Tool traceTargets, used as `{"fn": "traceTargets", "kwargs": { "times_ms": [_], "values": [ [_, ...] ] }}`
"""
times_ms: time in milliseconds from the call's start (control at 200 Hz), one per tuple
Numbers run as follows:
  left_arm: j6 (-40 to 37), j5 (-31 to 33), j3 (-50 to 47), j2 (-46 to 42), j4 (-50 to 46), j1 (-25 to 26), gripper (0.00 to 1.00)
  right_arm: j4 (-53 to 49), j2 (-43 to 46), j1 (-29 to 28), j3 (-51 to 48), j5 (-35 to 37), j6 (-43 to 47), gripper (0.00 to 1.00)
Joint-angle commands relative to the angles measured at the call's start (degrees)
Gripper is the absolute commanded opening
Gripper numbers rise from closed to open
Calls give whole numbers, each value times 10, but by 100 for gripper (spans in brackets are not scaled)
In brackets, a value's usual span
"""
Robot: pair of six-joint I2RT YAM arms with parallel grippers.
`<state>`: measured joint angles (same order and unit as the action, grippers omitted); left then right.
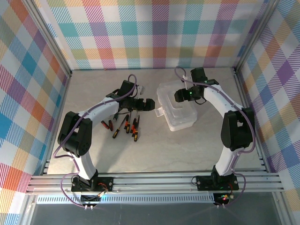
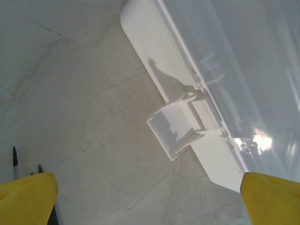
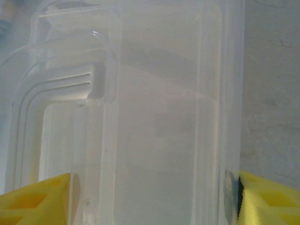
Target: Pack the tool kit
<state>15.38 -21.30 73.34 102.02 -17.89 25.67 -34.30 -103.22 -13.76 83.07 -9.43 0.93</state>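
— Where do we stand?

— The box [image 1: 176,110] lies a little right of the middle of the tabletop [image 1: 93,154], nearer the far edge, its lid down as far as we can judge. The screwdrivers [image 1: 125,125] lie in a loose row left of the middle, all outside the box.

— And our arms?

— Our left gripper [image 1: 148,105] hangs between the screwdrivers and the box, jaws spread wide and empty, facing the latch [image 2: 174,130] that sticks out of the box's left side. Our right gripper [image 1: 180,96] is over the box, jaws partly closed, one on each side of the lid beside the handle [image 3: 61,89]. We cannot tell whether they touch the plastic.

— What could go wrong?

— The latch is a thin flap, so we think the left jaws could slip off it. They could also shove the light box toward the right edge unless our right arm steadies it. If the right arm bears down on the lid, though, the lid cannot lift.

— Anything in the way?

— The shut lid itself, first. The right arm above the box would block any tool coming in. The screwdrivers lie close behind our left wrist, so a careless swing back could scatter them.
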Motion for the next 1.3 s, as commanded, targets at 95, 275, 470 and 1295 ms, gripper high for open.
{"fn": "traceTargets", "kwargs": {
  "times_ms": [95, 275, 470, 1295],
  "values": [
    [19, -64, 21, 10, 38, -5, 100, 50, 39, 37, -61, -146, -82, 48],
    [54, -115, 46, 21, 78, -5, 100, 122, 56, 76, -112, -244, -122, 47],
    [88, -148, 67, 33, 125, -3, 100, 173, 70, 105, -146, -300, -156, 46],
    [213, -209, 187, 145, 271, 46, 100, 221, 72, 121, -173, -358, -190, 50]
  ]
}}
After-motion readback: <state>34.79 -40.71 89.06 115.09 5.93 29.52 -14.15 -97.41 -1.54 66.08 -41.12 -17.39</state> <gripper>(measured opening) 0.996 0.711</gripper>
